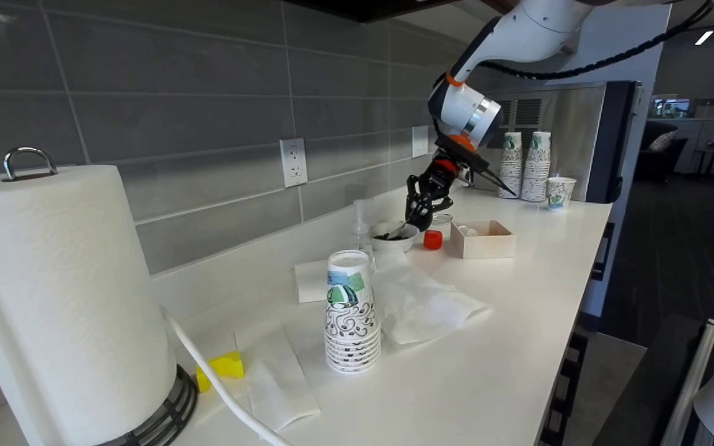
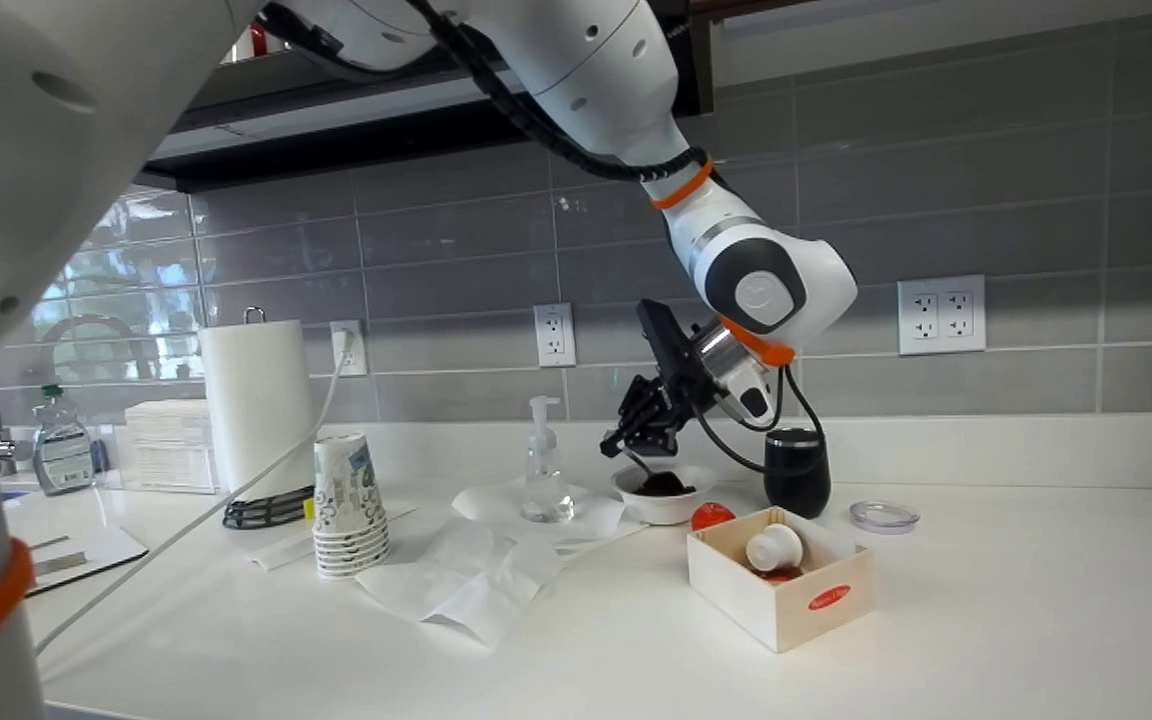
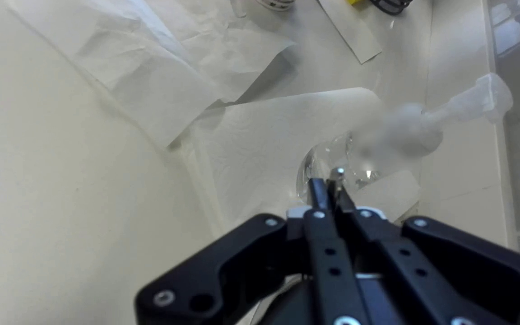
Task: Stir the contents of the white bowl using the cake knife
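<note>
Silver utensil (image 2: 639, 463) btwn fingers (image 3: 319, 196), tip in wht bowl (image 2: 663, 511)

Dark contents (image 2: 667, 486) hide the lower end of the utensil (image 2: 639, 462).

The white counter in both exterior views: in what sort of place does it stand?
Probably a kitchen, perhaps an office break area: the stacked paper cups, the paper towel roll and the tiled backsplash suggest this.

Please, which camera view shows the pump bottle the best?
Best is an exterior view where the bottle stands whole, with nothing in front. There is also an exterior view where stacked cups hide part of its body. The wrist view shows it from above, partly blurred, with the jaws covering some of it.
</note>
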Available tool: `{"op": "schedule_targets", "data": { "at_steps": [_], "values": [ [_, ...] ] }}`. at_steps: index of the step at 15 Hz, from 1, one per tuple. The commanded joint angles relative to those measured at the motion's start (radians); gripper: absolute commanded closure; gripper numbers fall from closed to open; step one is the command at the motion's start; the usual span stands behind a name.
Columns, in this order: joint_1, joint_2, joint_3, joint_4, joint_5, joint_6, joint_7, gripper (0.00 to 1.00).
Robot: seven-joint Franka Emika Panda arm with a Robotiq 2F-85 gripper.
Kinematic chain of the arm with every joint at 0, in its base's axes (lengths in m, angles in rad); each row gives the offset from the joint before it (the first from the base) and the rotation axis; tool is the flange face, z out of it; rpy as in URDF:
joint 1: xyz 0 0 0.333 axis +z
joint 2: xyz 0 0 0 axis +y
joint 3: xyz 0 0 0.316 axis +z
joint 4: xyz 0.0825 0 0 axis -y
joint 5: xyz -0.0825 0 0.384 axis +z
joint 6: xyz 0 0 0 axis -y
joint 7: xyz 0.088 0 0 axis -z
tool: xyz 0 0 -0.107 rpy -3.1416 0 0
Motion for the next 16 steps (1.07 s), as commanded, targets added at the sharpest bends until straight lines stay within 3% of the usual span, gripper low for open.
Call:
{"op": "schedule_targets", "data": {
  "at_steps": [1,9,16],
  "values": [
    [0.004,-0.005,-0.011,0.011,0.002,0.023,0.036,0.99],
    [0.011,0.004,-0.005,0.023,-0.036,-0.058,0.089,0.99],
    [-0.002,0.007,0.014,0.018,0.032,-0.062,0.033,0.99]
  ]
}}
